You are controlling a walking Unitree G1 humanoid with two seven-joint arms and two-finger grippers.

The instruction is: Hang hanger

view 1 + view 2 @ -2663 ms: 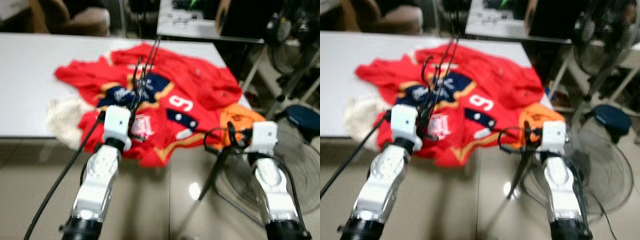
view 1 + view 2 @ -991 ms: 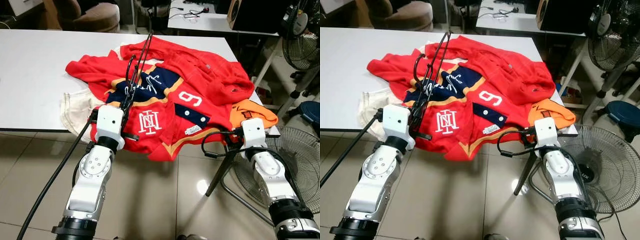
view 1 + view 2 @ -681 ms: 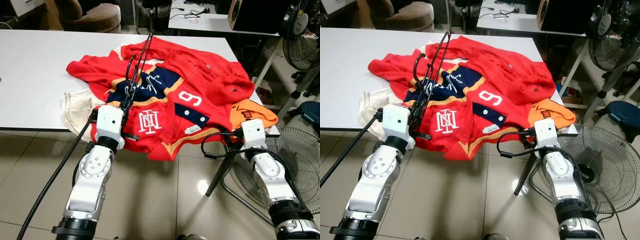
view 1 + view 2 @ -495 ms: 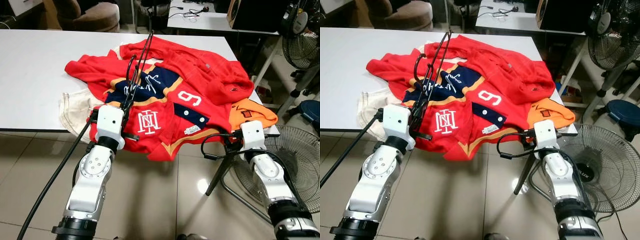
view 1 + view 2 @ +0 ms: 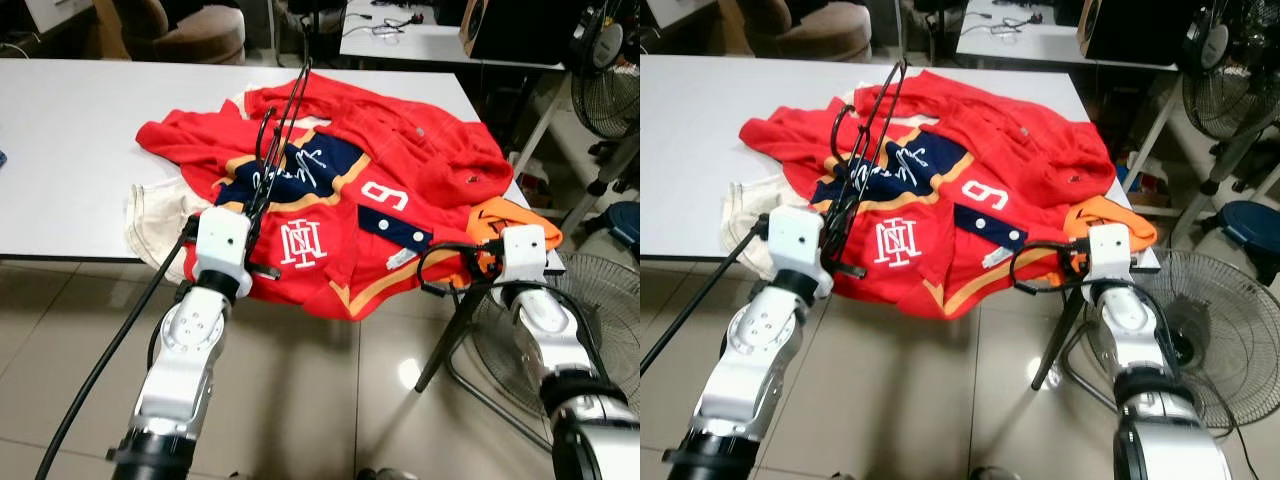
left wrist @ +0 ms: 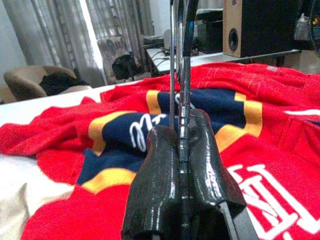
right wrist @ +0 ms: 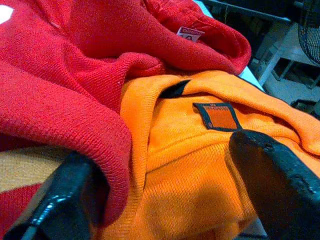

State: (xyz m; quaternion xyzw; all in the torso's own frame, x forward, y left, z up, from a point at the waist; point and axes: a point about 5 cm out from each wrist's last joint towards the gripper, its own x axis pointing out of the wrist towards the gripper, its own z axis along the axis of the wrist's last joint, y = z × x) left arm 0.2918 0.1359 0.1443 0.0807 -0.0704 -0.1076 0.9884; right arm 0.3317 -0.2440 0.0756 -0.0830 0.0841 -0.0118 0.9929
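Left end effector (image 6: 181,150): fingers pressed together on the lower wire of a black hanger (image 5: 272,150), at the near edge of the white table (image 5: 70,130). Hanger: rises from the clamped fingers, tilted away from the robot above the red jersey (image 5: 340,190), one shoulder end uppermost.

Right end effector (image 7: 165,195): fingers spread wide apart, holding nothing, at the table's near right corner, one finger against the red jersey's fold, the other just beside the orange garment (image 7: 200,150).

Table contents: red jersey numbered 9, spread flat; orange garment at its right edge; cream cloth (image 5: 155,215) tucked under its left side.

Floor: standing fan (image 5: 1200,340) right of the table.
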